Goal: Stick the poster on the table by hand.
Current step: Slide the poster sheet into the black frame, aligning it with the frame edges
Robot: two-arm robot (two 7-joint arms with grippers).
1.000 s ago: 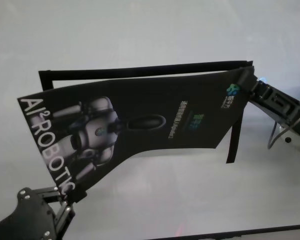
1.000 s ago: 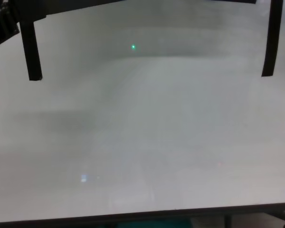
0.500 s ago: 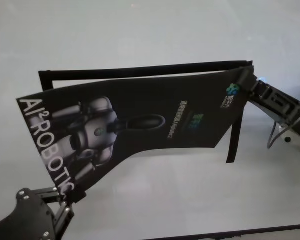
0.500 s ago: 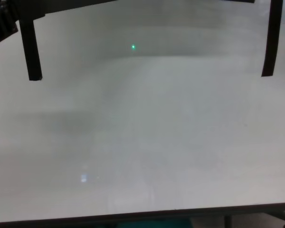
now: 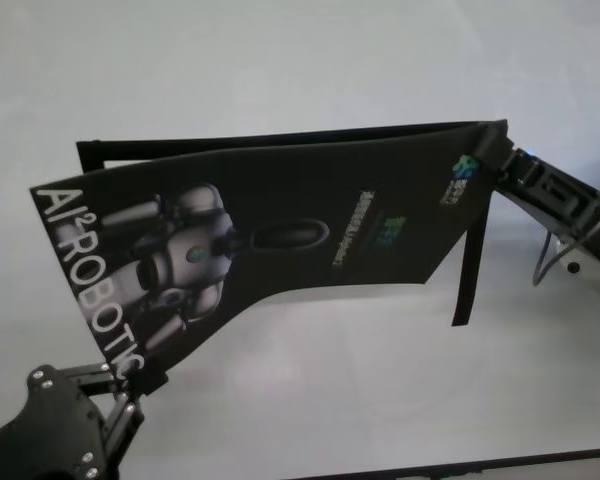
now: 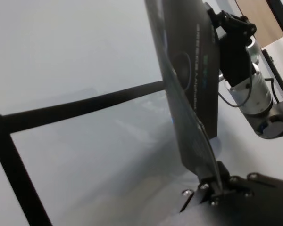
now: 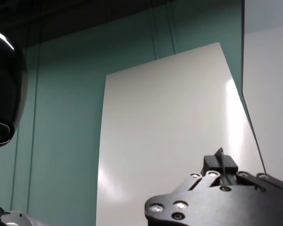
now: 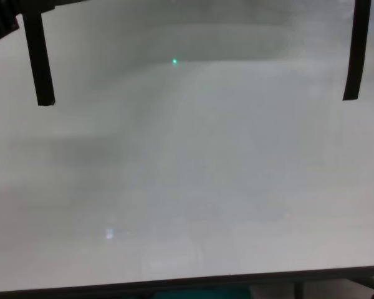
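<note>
A large black poster (image 5: 280, 235) hangs in the air above a plain white worktop (image 5: 310, 70), held up at two corners by a two-armed robot. The sheet sags and curves between the grips, and no part of it that shows is lying flat on the surface.

The left gripper (image 5: 140, 385) is close to the worktop's near left corner. Its jaws are closed on the poster's lower corner, just beside the white letters "AI²ROBOTIC" that run along that short edge. In the left wrist view the same gripper (image 6: 212, 188) pinches the thin edge of the sheet (image 6: 188, 94), which rises away from it almost edge-on.

The right gripper (image 5: 492, 160) is toward the worktop's right edge, farther back. Its jaws are clamped on the opposite upper corner, beside a small blue-green logo. In the right wrist view its black body (image 7: 217, 195) is seen holding the poster's pale back side (image 7: 165, 127).

The printed face shows a grey-white robot figure and small text near the middle.

Black tape strips (image 5: 280, 140) form an open frame on the worktop: one long strip parallel to the far edge, with a shorter strip (image 5: 467, 265) running from each end toward the near edge.
</note>
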